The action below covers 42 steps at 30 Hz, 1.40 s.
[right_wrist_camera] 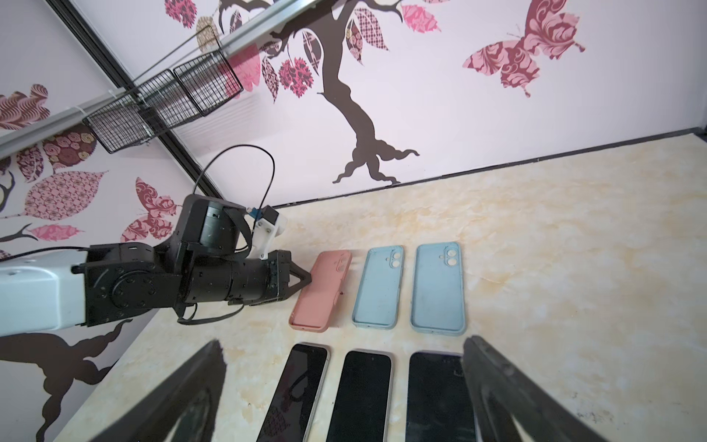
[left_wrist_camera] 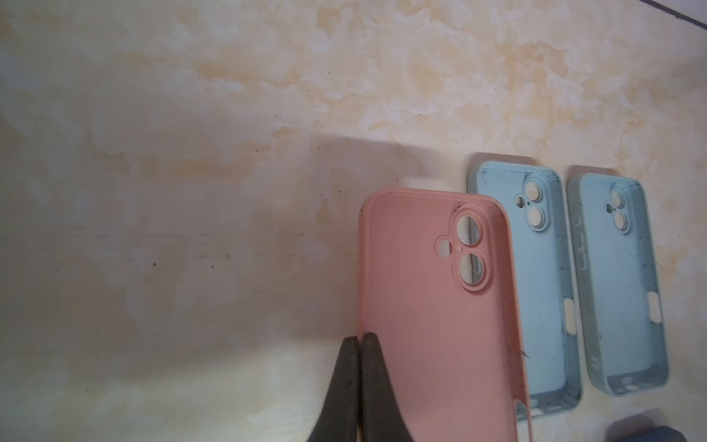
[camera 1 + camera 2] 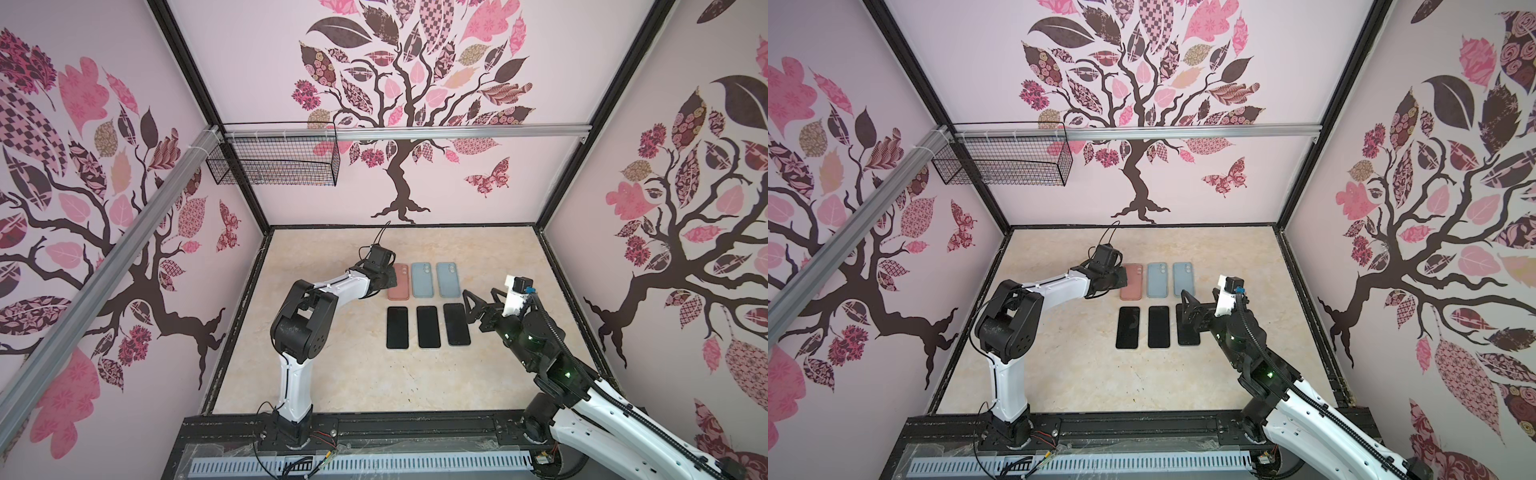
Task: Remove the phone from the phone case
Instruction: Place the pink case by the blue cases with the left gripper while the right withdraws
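Observation:
A pink phone case point(image 2: 428, 306) is held a little off the table, hollow side up and empty at the left end of the far row, in both top views point(image 3: 402, 286) point(image 3: 1134, 286). My left gripper point(image 2: 359, 337) is shut on its left side wall, also seen from the right wrist view point(image 1: 309, 276). Two light blue cases point(image 1: 378, 287) point(image 1: 440, 287) lie empty beside it. Three bare phones point(image 3: 397, 327) point(image 3: 428, 326) point(image 3: 456, 324) lie screen up in the near row. My right gripper point(image 1: 342, 342) hovers open above the right phone point(image 1: 436, 398), holding nothing.
A black wire basket point(image 3: 274, 162) hangs on the back wall at the left, well above the table. Patterned walls close in the marble-look tabletop point(image 3: 332, 365) on three sides. A black rail point(image 3: 415, 428) runs along the front edge.

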Motion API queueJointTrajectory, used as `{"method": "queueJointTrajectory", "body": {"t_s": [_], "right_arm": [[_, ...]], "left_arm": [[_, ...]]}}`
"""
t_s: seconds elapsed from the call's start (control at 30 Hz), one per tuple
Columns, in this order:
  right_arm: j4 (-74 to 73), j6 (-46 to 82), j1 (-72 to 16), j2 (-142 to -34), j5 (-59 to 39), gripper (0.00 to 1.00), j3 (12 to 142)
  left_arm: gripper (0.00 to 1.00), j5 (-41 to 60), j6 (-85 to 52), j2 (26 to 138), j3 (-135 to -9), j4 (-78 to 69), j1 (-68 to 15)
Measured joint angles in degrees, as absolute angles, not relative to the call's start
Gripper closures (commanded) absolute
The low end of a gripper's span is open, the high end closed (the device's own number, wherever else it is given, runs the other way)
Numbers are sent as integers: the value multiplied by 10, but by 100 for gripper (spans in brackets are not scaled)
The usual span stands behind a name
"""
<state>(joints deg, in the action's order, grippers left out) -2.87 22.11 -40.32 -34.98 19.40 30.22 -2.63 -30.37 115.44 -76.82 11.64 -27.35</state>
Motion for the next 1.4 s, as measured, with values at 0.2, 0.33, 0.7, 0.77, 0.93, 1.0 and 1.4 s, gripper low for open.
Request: {"method": "queueJointTrajectory", "body": {"t_s": [0.2, 0.33, 0.7, 0.77, 0.93, 1.0, 1.4], "right_arm": [[-33, 213, -403, -361, 192, 1, 302], [-32, 209, -403, -373, 187, 1, 302], [-32, 206, -403, -396, 169, 1, 302], [-31, 206, -403, -398, 166, 1, 302], [-28, 206, -403, -399, 162, 1, 302], [-28, 206, -403, -400, 159, 1, 302], [-26, 206, -403, -408, 150, 1, 303]], "left_arm": [[100, -23, -300, 1173, -785, 116, -272], [100, -23, -300, 1185, -792, 118, -271], [100, -24, -300, 1214, -831, 125, -265], [100, -24, -299, 1221, -836, 126, -265], [100, -27, -297, 1228, -838, 136, -264], [100, -29, -297, 1228, -839, 138, -263], [78, -32, -300, 1235, -850, 150, -259]]}}
